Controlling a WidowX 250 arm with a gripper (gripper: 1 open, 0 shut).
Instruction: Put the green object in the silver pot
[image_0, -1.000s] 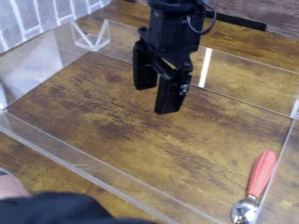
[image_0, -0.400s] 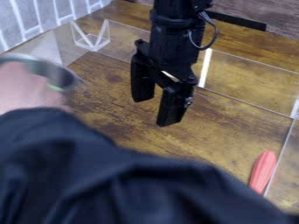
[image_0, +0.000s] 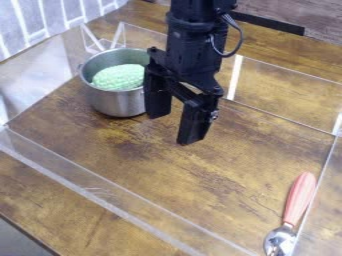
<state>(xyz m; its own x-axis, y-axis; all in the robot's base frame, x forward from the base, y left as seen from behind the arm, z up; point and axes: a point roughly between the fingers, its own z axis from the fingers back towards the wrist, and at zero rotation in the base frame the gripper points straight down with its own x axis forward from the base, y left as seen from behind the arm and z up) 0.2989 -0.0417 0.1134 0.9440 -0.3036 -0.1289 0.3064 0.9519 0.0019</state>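
Green piece sits inside the silver pot, beside the black gripper

The pale-green, lumpy, rounded piece (image_0: 120, 77) lies in the silver pot (image_0: 115, 101), in the upper left of the frame. It shows within the pot's mouth, its bumpy upper surface facing the camera. The pot is round, shiny and straight-walled, and it stands upright on the brown wood-grain tabletop (image_0: 147, 165).

Just to the right of the pot in the picture is the black gripper (image_0: 178, 128), at the upper centre of the frame. Its two fingers point downward and stand apart, with wood grain visible between them. The black robot arm (image_0: 197, 30) rises from it to the top edge, and a thin dark cable (image_0: 238, 40) loops out on the arm's right side. Whether the gripper touches the pot's right side cannot be told from this view.

Clear panels with pale edges border the work area, one strip (image_0: 100, 198) running diagonally across the lower left. In the lower right lies a metal spoon (image_0: 281, 240) with a red handle (image_0: 301, 198), its bowl toward the bottom edge, well apart from the pot. A white, ribbed surface (image_0: 47, 18) fills the upper left corner.
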